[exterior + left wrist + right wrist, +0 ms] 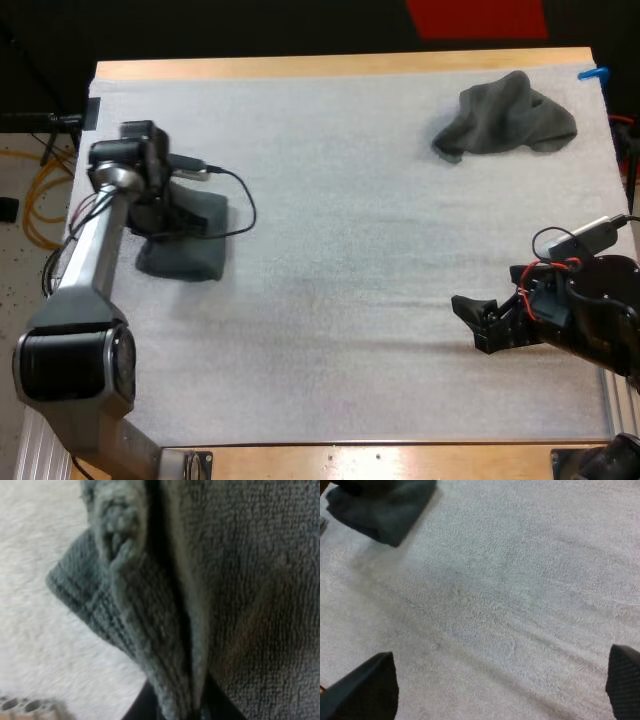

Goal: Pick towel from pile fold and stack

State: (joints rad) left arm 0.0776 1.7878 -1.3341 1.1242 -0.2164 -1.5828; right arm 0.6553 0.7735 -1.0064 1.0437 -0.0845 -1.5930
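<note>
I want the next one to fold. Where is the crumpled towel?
In the high view the crumpled towel lies at the mat's far right corner, opposite the folded towel under the left gripper.

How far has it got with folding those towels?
One folded towel lies at the left of the mat, apparently done. The left end effector grips its fold, seemingly placing it. The right end effector hangs open over bare mat. The crumpled towel at the far right is yet to be picked, folded and stacked.
</note>
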